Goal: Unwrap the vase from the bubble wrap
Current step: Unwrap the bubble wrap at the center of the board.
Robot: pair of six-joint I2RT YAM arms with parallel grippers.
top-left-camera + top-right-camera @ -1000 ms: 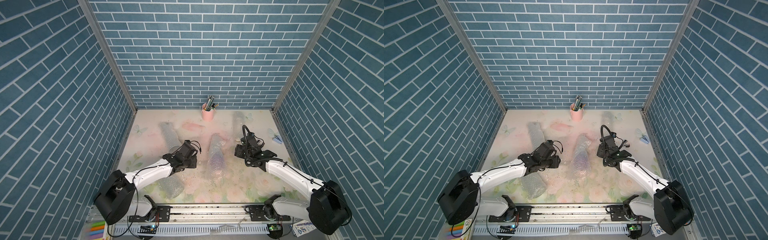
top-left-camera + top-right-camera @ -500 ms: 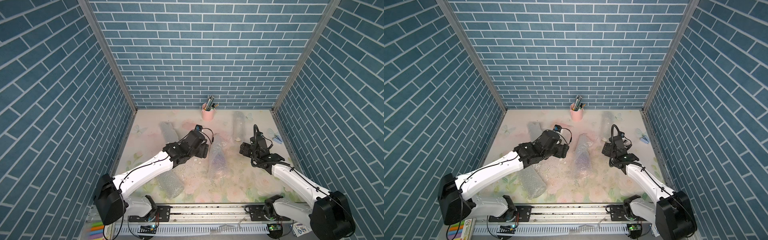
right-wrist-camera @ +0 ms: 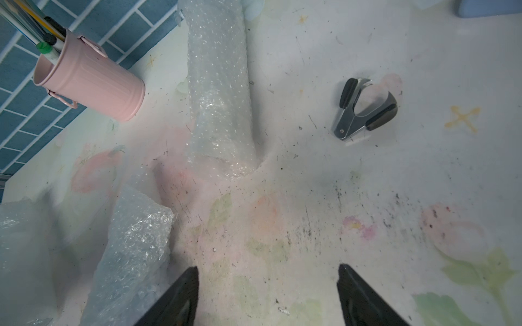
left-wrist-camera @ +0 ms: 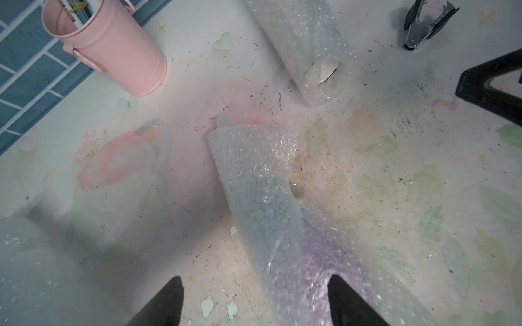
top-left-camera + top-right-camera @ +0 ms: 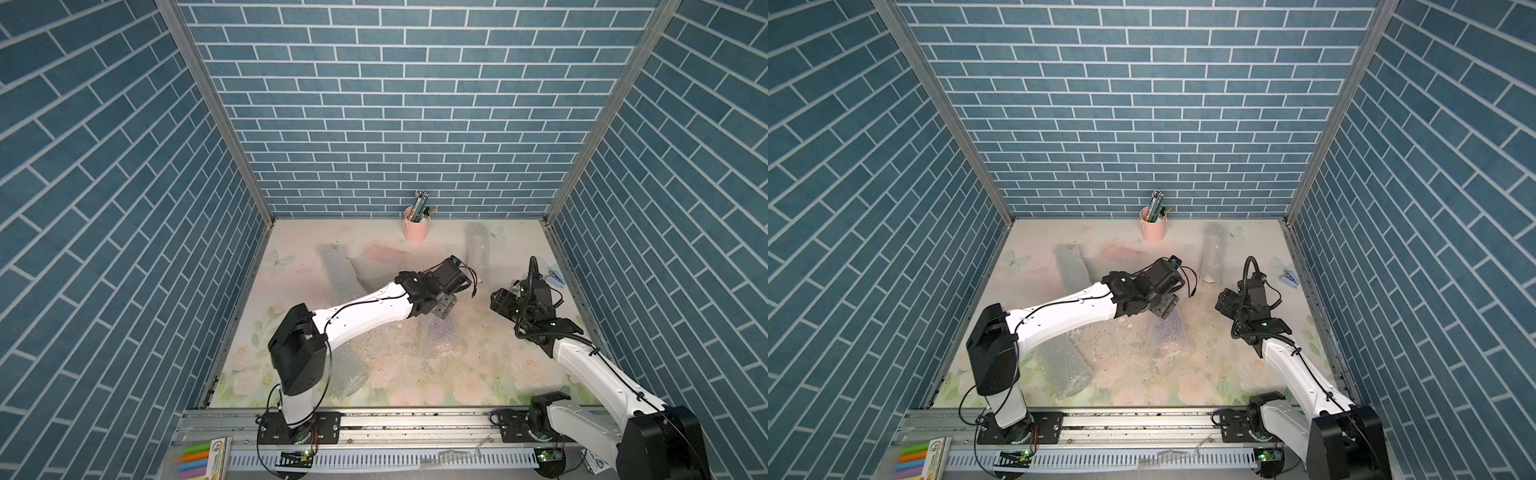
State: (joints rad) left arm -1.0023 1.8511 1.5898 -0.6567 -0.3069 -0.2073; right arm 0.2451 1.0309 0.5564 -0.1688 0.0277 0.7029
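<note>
Bubble wrap [image 5: 441, 341] partly under left fingers [image 5: 443, 306]

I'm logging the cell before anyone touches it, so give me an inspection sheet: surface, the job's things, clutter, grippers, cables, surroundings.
Surface: floral mat, littered with dark specks and pale flakes.
Job's things: four bubble wrap rolls; centre roll tinted purple inside; back-right roll shows a pale chipped piece at its end; back-left roll and front-left roll lie unheld.
Clutter: pink pen cup, staple remover.
Grippers: left gripper open, centre roll between its jaws; right gripper open over bare mat.
Cables: black loops at both wrists.
Surroundings: blue brick-pattern walls.
</note>
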